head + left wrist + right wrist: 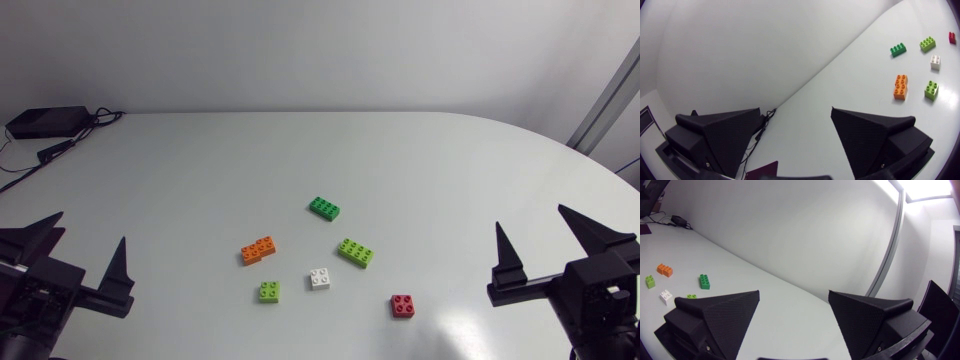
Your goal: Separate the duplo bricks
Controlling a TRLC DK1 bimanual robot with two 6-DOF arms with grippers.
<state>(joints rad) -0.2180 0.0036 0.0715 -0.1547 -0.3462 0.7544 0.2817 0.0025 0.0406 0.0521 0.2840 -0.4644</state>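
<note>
Duplo bricks (320,279) lie singly but for two touching orange ones, red brick (402,306) at five o'clock — likely light, stiff, slick; pinch the flat sides. Left gripper (88,228) and right gripper (530,216) gape, empty.

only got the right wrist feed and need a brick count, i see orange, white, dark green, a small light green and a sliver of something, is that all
observer: No, seven in all. A red brick lies to the right of the white brick, out of your view.
operator: whats the sliver behind my jaws
observer: A long light green brick, lying flat between the dark green brick and the red one.
operator: any still stuck together
observer: From the head view, the two orange ones. The orange pair and the small light green brick lie apart, and no other brick touches another.
</note>
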